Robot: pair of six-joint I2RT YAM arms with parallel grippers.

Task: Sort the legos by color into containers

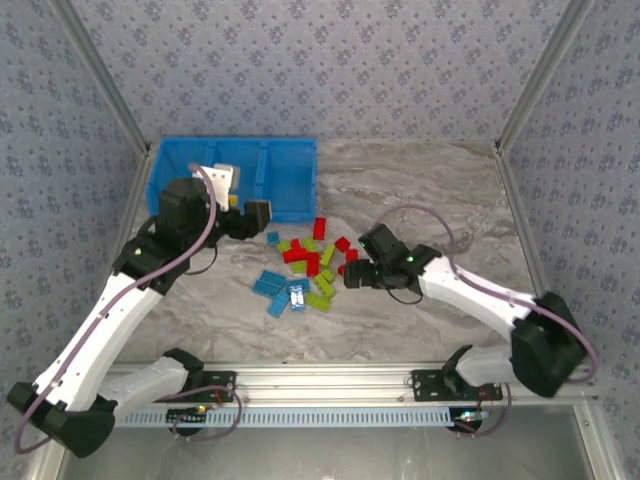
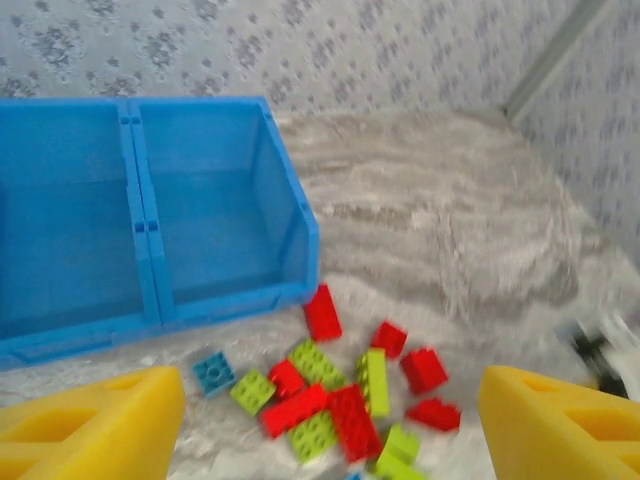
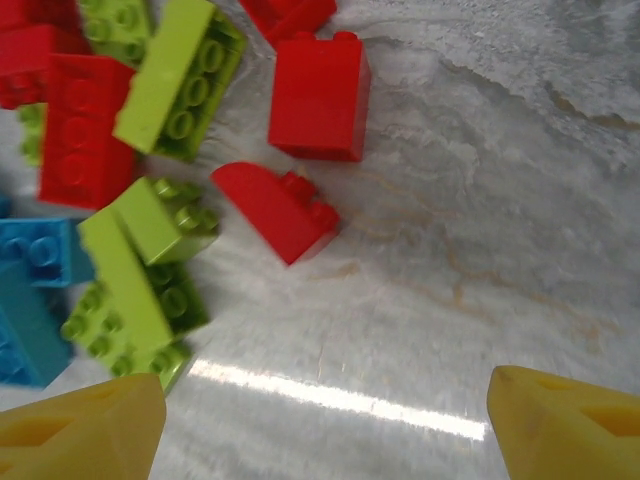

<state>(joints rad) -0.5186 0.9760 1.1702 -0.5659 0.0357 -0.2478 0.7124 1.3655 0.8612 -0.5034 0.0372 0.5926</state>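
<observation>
Legos in red [image 1: 305, 258], lime green [image 1: 322, 290] and light blue [image 1: 280, 290] lie scattered in a loose pile mid-table. The blue containers tray [image 1: 290, 180] stands at the back left; the two compartments in the left wrist view [image 2: 290, 215] look bare. My left gripper [image 1: 262, 218] hovers just in front of the tray's right end, open, its yellow fingers [image 2: 100, 425] wide apart over the pile's left side. My right gripper [image 1: 352, 272] sits low at the pile's right edge, open, with only bare table between its fingertips [image 3: 325, 430]. A red brick [image 3: 320, 95] and a curved red piece [image 3: 275, 210] lie just ahead.
The grey marbled table [image 1: 430, 190] stretches to the right of the tray and pile. Patterned walls with metal frame posts [image 1: 530, 90] close in the back and sides. An aluminium rail [image 1: 330, 378] runs along the near edge.
</observation>
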